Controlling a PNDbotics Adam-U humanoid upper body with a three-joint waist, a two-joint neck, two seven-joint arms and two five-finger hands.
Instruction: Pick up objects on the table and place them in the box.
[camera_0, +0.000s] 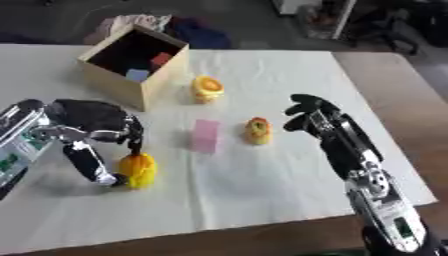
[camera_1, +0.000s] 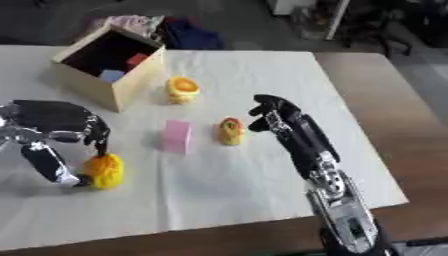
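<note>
A yellow-orange toy (camera_0: 138, 171) lies on the white cloth at the front left, and my left hand (camera_0: 92, 127) is curled over it, thumb on its left and a finger on its top. A pink block (camera_0: 206, 135) lies in the middle. Just right of it stands a small yellow and red toy (camera_0: 258, 130). A yellow cup-like toy (camera_0: 207, 89) stands beside the wooden box (camera_0: 118, 77), which holds a blue and a red block. My right hand (camera_0: 308, 113) hovers right of the small yellow and red toy, fingers curled, holding nothing.
The white cloth (camera_0: 262, 190) ends short of the table's front and right edges, where brown wood shows. Clothes and dark clutter lie behind the box beyond the table's far edge.
</note>
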